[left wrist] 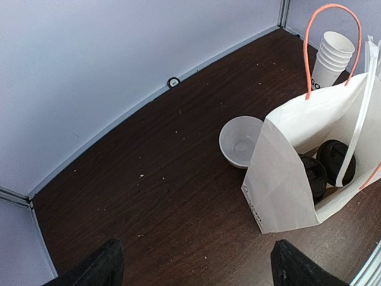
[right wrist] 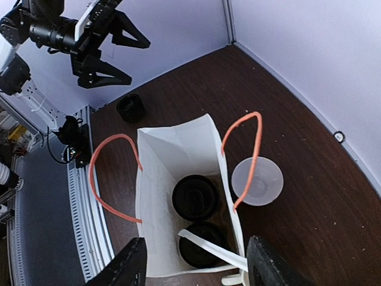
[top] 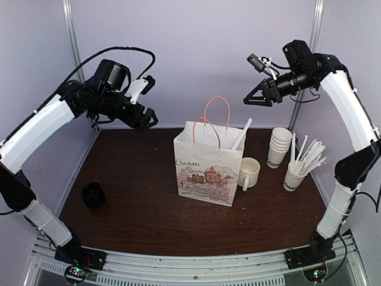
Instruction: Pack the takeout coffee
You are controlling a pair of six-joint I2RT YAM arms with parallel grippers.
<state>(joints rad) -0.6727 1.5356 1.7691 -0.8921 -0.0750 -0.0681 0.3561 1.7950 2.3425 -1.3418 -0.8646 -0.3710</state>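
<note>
Nearest the arm bases, on the dark tabletop, sits a small black stack, lids by the look of it, far below the left fingers and to their outer side.

Further in stands the paper bag, upright with its mouth open, straight under the right fingers. The two coffee cups are inside it, side by side on the bag's floor, with only their black lids showing. A white straw leans across the lid nearer those fingers and pokes out past the rim. The orange handles stand up on either side of the mouth.

Just beside the bag, on the right fingers' side, is a white mug, then a cup of straws, and beyond that a stack of cups. Behind the bag, between it and the back wall, lies an empty bowl, ahead of the left fingers.

Highest and furthest back are the arms' ends. Both pairs of fingers are spread apart and hold nothing: the left very wide, the right roughly half open above the bag's mouth.

With both cups and a straw in the bag, the packing looks all but finished, and this reads as the let-go over the bag. The next move calls for drawing the right fingers up and away without catching a handle or the straw, since the light bag could tip.
</note>
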